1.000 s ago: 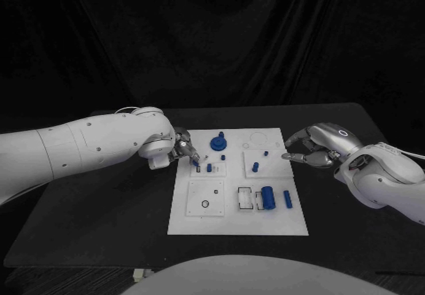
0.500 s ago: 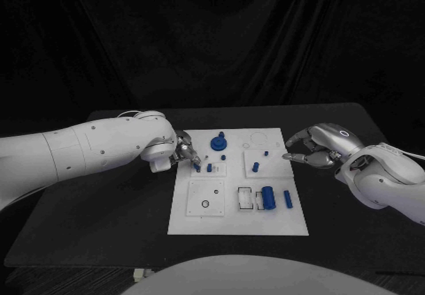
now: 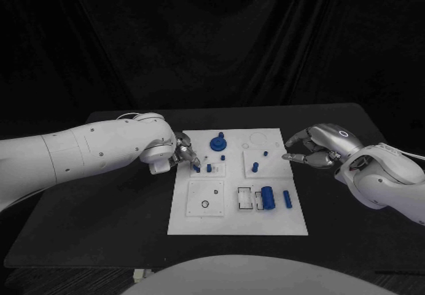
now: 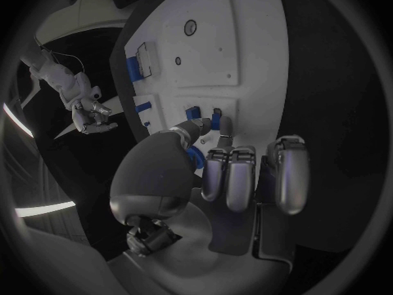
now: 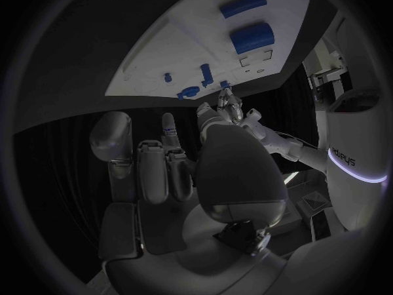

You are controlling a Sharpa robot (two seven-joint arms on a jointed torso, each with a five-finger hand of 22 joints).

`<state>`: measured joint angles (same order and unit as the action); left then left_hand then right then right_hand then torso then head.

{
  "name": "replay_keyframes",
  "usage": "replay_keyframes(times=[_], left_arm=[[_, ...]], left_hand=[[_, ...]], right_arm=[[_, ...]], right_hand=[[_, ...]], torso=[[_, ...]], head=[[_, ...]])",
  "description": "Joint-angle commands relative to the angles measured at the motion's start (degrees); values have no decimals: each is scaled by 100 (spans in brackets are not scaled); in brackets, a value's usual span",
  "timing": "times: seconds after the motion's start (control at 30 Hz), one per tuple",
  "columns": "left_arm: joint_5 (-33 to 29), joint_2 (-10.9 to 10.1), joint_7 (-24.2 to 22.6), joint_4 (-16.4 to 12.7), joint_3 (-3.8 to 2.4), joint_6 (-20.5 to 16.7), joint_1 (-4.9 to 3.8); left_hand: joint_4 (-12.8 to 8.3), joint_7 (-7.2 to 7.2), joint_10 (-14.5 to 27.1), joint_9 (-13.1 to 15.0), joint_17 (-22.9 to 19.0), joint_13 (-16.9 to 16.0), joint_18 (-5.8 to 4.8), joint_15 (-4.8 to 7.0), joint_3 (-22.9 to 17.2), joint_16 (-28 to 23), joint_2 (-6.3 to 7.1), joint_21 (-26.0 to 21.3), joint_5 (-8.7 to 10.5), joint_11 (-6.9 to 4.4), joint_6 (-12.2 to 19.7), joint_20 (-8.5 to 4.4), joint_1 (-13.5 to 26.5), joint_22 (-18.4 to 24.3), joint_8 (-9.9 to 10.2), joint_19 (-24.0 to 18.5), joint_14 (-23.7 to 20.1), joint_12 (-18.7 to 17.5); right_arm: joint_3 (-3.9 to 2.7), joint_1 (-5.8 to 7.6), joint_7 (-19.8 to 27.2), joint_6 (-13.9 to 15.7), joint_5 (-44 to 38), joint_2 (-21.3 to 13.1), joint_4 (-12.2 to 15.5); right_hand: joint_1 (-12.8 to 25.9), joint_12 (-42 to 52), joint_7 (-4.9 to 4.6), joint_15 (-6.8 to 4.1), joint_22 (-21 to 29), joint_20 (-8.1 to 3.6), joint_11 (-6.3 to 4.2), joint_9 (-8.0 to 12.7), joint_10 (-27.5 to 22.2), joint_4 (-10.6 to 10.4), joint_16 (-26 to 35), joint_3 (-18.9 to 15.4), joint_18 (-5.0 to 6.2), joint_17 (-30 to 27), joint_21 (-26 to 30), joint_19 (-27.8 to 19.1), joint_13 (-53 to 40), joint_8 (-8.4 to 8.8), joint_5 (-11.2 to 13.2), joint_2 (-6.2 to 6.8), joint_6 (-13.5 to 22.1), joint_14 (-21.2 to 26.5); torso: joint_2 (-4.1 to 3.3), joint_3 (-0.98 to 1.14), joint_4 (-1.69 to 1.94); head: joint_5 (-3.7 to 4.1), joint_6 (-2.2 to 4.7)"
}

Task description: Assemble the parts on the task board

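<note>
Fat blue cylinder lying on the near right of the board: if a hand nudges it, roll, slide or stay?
The fat blue cylinder lies on its side on the task board, so a sideways nudge would probably roll it. It looks like solid, smooth plastic: likely stiff, light, possibly slippery. The slim blue pin beside it may get bumped if it rolls that way.

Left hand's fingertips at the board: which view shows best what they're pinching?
The left wrist view: the left hand pinches a small blue part over the task board. The head view shows that hand side-on, the part barely visible. The right wrist view shows it far off.
</note>
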<state>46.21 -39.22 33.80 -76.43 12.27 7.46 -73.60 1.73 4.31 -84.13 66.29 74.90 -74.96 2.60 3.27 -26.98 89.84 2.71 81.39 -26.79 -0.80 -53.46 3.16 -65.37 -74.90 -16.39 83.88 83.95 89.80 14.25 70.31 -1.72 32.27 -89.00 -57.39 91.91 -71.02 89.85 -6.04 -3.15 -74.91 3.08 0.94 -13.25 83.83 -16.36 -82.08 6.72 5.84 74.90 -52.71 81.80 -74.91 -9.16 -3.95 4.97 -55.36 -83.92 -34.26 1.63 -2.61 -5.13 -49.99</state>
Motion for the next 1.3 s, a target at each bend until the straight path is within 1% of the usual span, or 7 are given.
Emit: replay_keyframes(times=[0.03,0.23,0.4,0.9,0.97,1.23,1.3], left_arm=[[-14,-2,-47,-10,5,15,38],[-14,-21,-7,-24,5,71,68],[-14,-46,8,-38,5,89,82],[-14,-43,30,-11,5,121,102],[-14,-46,39,-8,5,126,103],[-14,-40,85,-3,5,203,104],[-14,-33,103,-6,5,215,105]], left_hand=[[-281,-134,-587,10,1510,-1504,-26,50,-301,16,-58,-13,-11,-33,-78,-40,-22,-1195,10,14,605,20],[-293,-132,-587,9,1510,-1504,-25,49,-328,16,-60,-20,-34,-32,-87,-41,-25,-1193,9,10,605,20],[-299,-131,-587,9,1510,-1504,-23,49,-338,16,-58,-28,-45,-32,-91,-41,-26,-1191,9,6,605,20],[-306,-127,-587,7,1510,-1504,-21,49,-351,16,-52,-36,-55,-29,-86,-41,-24,-1189,14,1,605,20],[-346,-114,-587,11,1510,-1504,-22,43,-417,16,-41,-37,-145,-21,-91,-39,-26,-1190,16,1,605,20],[-347,-113,-587,12,1510,-1504,-23,43,-418,16,-36,-34,-143,-20,-97,-39,-21,-1191,13,3,605,20],[-346,-116,-587,13,1510,-1504,-21,40,-425,16,-24,-42,-90,-18,-115,-37,5,-1189,8,-1,605,20]], right_arm=[[-3,-22,-14,54,-10,4,-7],[-3,-38,-21,44,-10,7,-19],[-3,-47,-24,37,-10,8,-26],[-3,-58,-34,19,-10,6,-32],[-3,-59,-37,18,-10,5,-34],[-3,-62,-48,4,-10,19,-41],[-3,-62,-50,3,-10,20,-42]], right_hand=[[-9,15,13,44,-690,30,38,9,617,29,39,3,29,609,20,2,-1509,20,-33,-36,-38,-411],[-9,15,13,44,-690,30,38,9,617,29,39,3,29,609,20,2,-1509,20,-33,-36,-38,-411],[-9,15,13,44,-690,30,38,9,617,29,39,3,29,609,20,2,-1509,20,-33,-36,-38,-411],[-9,15,13,44,-690,30,38,9,617,29,39,3,29,609,20,2,-1509,20,-33,-36,-38,-411],[-9,15,13,44,-690,30,38,9,617,29,39,3,29,609,20,2,-1509,20,-33,-36,-38,-411],[-24,15,15,42,-687,29,36,11,617,35,43,-2,32,605,38,0,-1509,24,-46,-29,-53,-410],[-24,15,15,42,-687,29,36,11,617,35,43,-2,32,605,38,0,-1509,24,-46,-29,-53,-410]], torso=[[3,-1,-7],[-1,4,7],[-3,7,-2],[-8,2,6],[-9,1,1],[-11,-2,-5],[-10,-1,-4]], head=[[-7,-1],[12,-1],[-6,-1],[10,-1],[8,-1],[0,-1],[-1,-1]])
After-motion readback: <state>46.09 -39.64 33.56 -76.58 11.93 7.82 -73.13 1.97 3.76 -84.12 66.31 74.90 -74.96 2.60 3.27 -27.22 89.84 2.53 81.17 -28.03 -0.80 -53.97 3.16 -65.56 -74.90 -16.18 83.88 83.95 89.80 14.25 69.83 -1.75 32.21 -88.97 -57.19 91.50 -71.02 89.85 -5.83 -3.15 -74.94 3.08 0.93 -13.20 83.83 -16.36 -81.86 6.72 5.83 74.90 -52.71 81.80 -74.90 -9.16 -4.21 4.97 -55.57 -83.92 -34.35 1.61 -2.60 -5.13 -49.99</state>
